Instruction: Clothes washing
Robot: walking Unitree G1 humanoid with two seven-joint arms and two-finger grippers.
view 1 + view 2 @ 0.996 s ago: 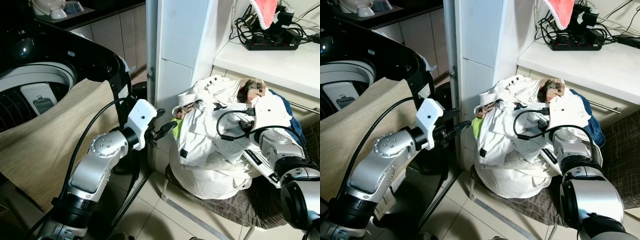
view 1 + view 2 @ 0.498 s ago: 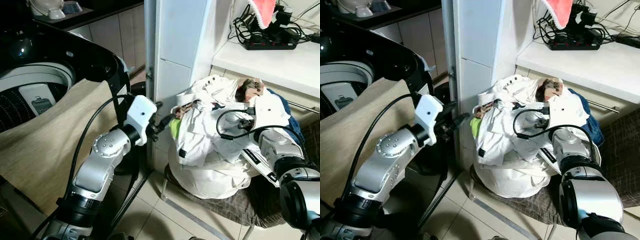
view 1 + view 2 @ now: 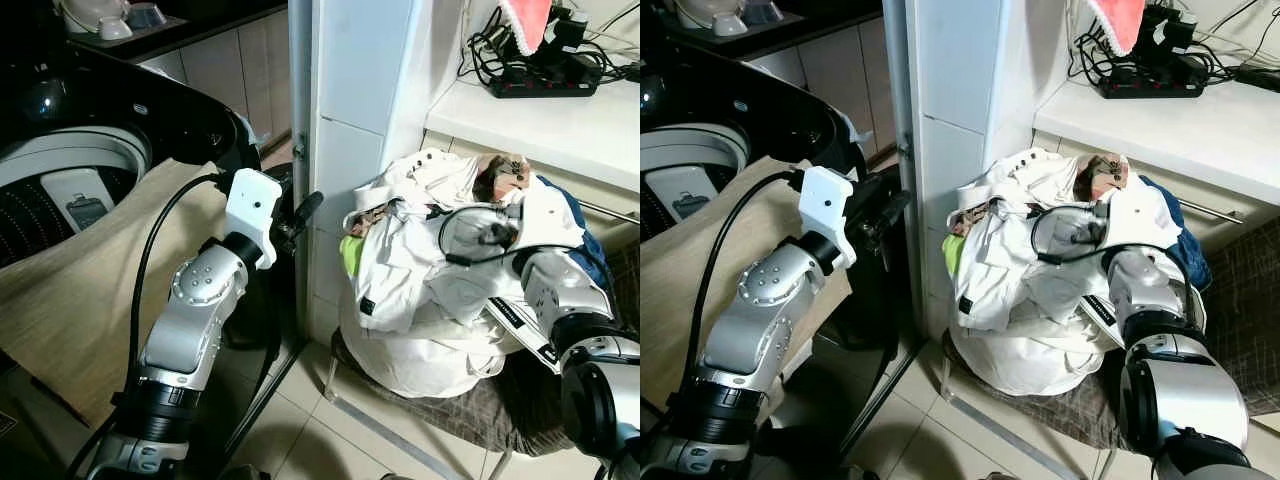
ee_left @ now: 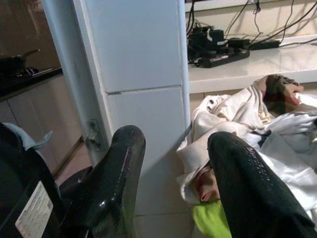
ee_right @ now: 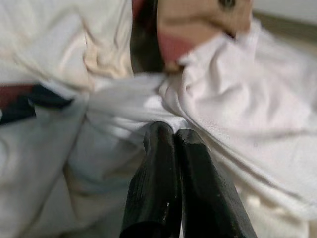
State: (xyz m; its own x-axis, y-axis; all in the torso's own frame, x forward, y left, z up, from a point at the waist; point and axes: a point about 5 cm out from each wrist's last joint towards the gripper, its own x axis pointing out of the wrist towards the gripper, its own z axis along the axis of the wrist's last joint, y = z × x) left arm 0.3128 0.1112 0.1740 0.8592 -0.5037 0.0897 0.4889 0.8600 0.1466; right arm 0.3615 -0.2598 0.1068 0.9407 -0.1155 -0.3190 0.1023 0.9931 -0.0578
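Two black fingers (image 5: 171,163) pinching white cloth (image 5: 233,99) — rumpled

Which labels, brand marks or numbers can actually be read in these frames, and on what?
None can be read.
Sticker on the washing machine: print too blurred.
Black tag on the white garment: too small.
Dark lettering on the strip along the right arm: too small.
Panel inside the washer lid: no legible marks.

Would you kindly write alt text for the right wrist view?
The right claw, its two black fingers pressed together, pinches a fold of white garment in a rumpled laundry pile, with a patterned tan and red fabric just beyond.
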